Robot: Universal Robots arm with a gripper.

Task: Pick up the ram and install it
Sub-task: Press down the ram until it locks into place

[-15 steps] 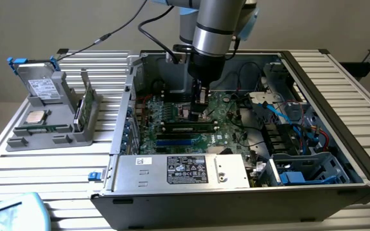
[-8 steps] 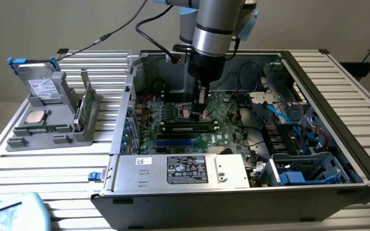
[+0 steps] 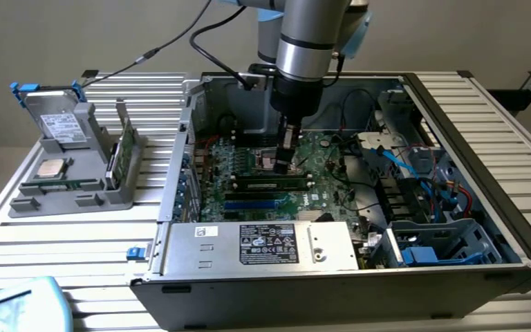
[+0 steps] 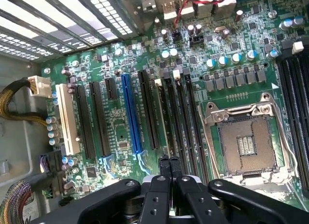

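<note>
The ram (image 3: 267,184) is a long dark-green stick with a pale label. It lies along a memory slot in the middle of the motherboard (image 3: 325,169), inside the open computer case. My gripper (image 3: 285,168) hangs tip-down just behind it, at the stick's upper edge. In the wrist view the two black fingers are pressed together with nothing between them, so my gripper (image 4: 169,162) is shut. Directly ahead of the fingertips, the ram (image 4: 161,113) shows edge-on in one of the black slots. Whether the tips touch it I cannot tell.
An empty processor socket (image 4: 246,144) with its metal frame sits beside the slots. The case holds a power supply (image 3: 261,245), blue and red cables (image 3: 417,166) and drive cages. On the exterior view's left, a grey holder (image 3: 77,197) carries a silver drive (image 3: 58,128), a square chip (image 3: 53,167) and an upright green board (image 3: 118,162).
</note>
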